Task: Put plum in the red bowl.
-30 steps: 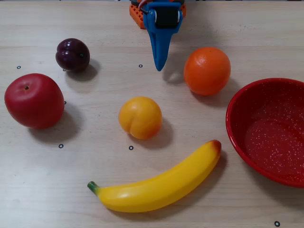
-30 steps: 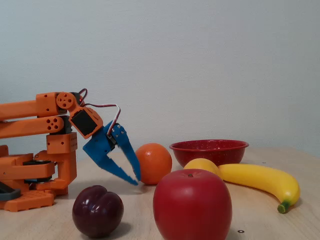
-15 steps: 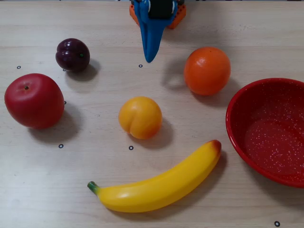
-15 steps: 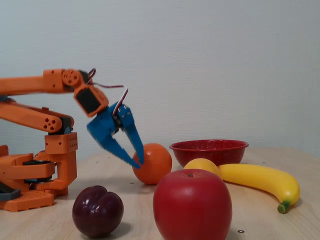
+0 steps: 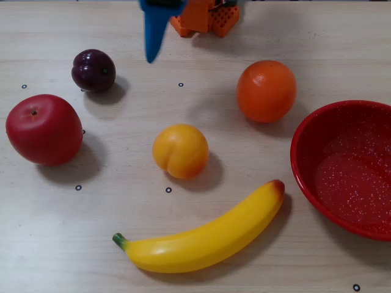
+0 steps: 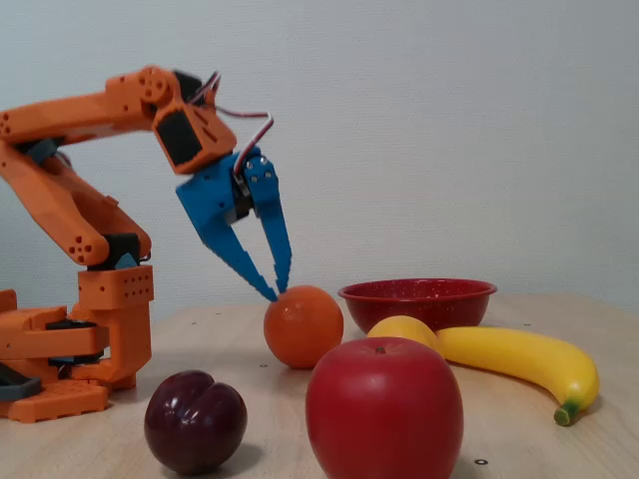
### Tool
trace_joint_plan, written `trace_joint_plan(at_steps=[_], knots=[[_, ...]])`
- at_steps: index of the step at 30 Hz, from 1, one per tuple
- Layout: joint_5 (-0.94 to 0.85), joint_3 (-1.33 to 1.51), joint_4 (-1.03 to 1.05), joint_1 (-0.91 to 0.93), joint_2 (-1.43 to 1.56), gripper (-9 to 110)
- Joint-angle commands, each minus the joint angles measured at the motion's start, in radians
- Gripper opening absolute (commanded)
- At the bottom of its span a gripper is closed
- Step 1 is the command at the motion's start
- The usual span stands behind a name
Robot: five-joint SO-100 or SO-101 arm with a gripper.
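Note:
The plum (image 5: 93, 70) is small, dark purple and glossy and lies on the table at the upper left of the overhead view. In the fixed view it lies in front at the left (image 6: 196, 420). The red bowl (image 5: 303, 155) stands empty at the right edge; in the fixed view it stands at the back (image 6: 417, 292). My blue gripper (image 6: 279, 290) hangs in the air, points down, holds nothing, and its jaws are shut. In the overhead view its tip (image 5: 151, 56) is to the right of the plum and clear of it.
A red apple (image 5: 44, 129) lies below the plum. A yellow-orange peach (image 5: 180, 151) lies in the middle, an orange (image 5: 266, 91) at the upper right, and a banana (image 5: 201, 238) along the front. The orange arm base (image 6: 70, 349) stands at the table's back.

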Motion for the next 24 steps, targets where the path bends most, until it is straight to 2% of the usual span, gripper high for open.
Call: trace_joint_plan(at_steps=[1,9,21,24], knots=[[-0.043,-0.158,0.066,0.057,-0.038,0],[-0.19,-0.236,0.176,0.206,-0.11,0],[-0.383,-0.525,0.388,0.422,-0.4,0],[-0.419,-0.558,0.4,0.453,-0.453,3]])
